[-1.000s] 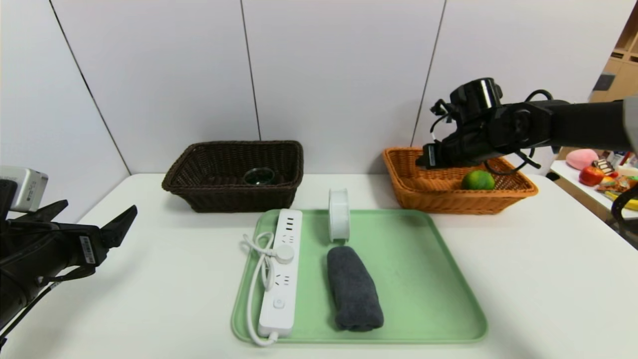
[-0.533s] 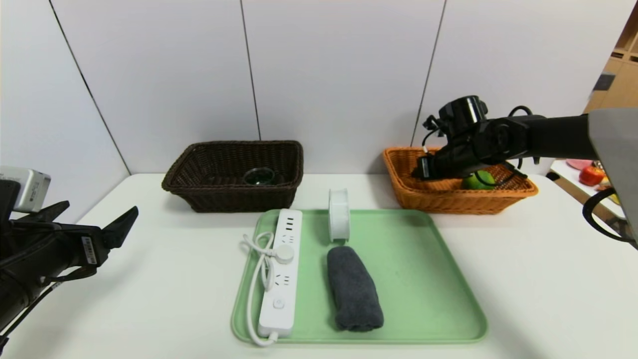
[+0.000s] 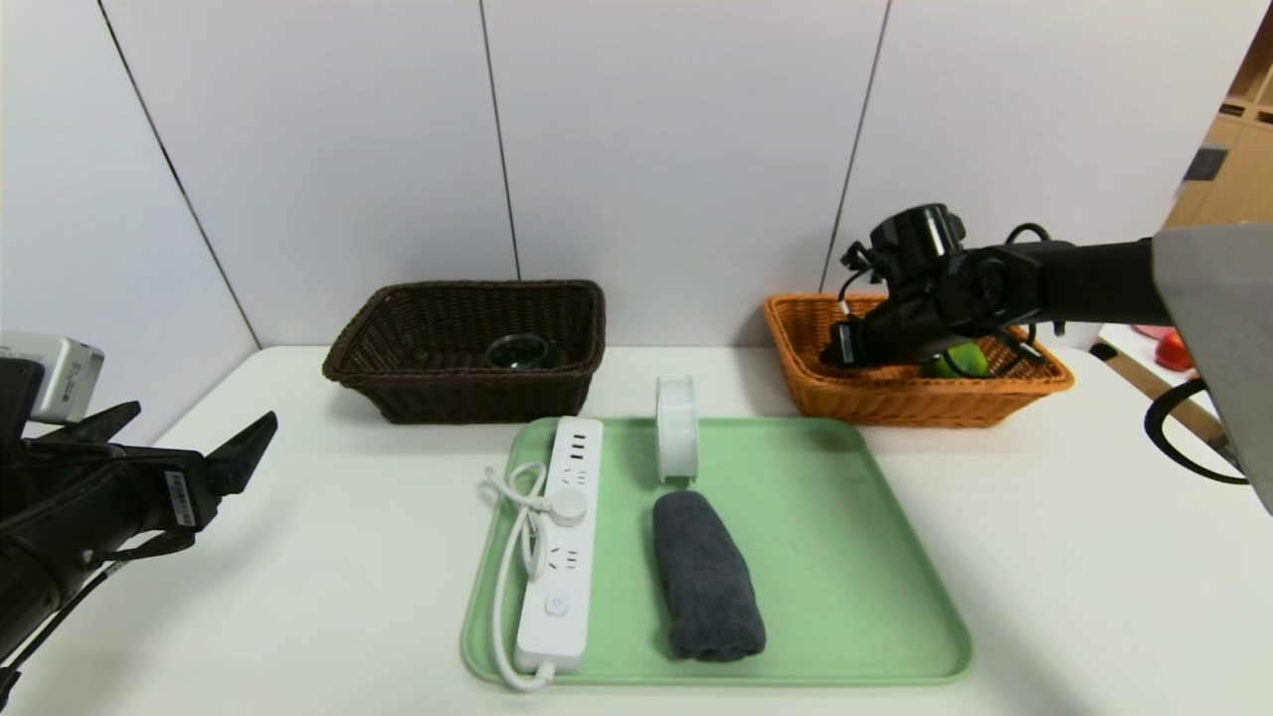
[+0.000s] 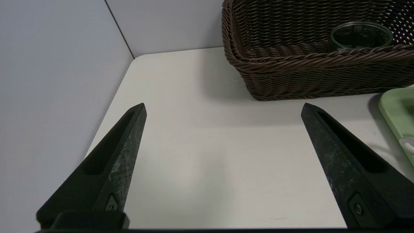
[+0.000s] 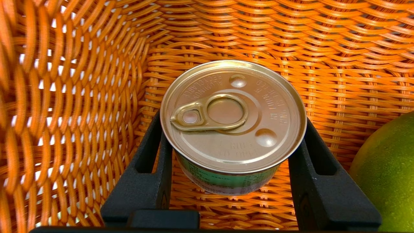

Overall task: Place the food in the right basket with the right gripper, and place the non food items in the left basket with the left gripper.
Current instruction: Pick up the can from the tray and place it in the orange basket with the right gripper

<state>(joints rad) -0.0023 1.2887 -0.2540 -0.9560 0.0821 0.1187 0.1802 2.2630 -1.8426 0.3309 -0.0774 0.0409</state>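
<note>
2 foods reach the right basket (image 5: 81, 97): the fruit (image 5: 388, 168) lies inside, and the right claw (image 5: 231, 152) grips the tin (image 5: 233, 119) low over the weave (not yet released). Next it should open. Left claw (image 4: 223, 111) waits wide open, empty.

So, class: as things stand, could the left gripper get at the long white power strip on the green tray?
Probably yes. The left gripper is open over bare table, and the long white power strip lies uncovered along the green tray's near-left edge.

Bright, even light (soft shadows), edges bowed.
</note>
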